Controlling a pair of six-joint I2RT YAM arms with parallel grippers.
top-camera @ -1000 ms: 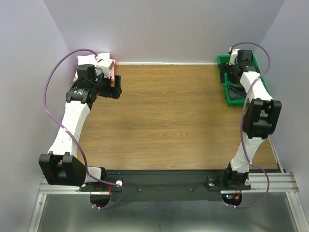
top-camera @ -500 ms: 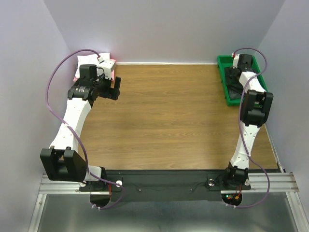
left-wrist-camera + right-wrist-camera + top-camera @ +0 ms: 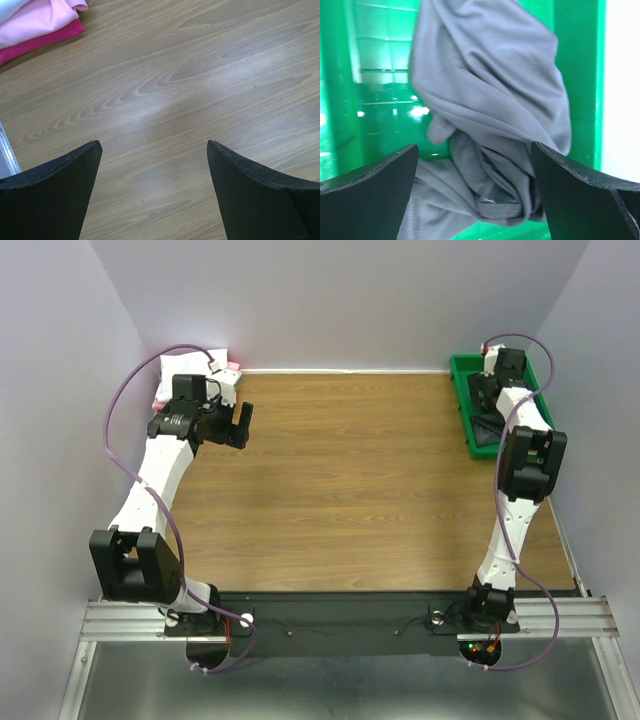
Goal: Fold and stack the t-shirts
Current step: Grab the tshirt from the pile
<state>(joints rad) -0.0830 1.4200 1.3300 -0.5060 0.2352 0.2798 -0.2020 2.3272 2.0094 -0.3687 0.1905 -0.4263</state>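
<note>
Right tool [image 3: 474, 146] has advanced over grey t-shirt [image 3: 485, 75].

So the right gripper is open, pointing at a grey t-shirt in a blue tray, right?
Nearly. The tray is green, not blue. The right wrist view shows the right gripper open, pointing at the crumpled grey t-shirt lying in that green tray.
</note>
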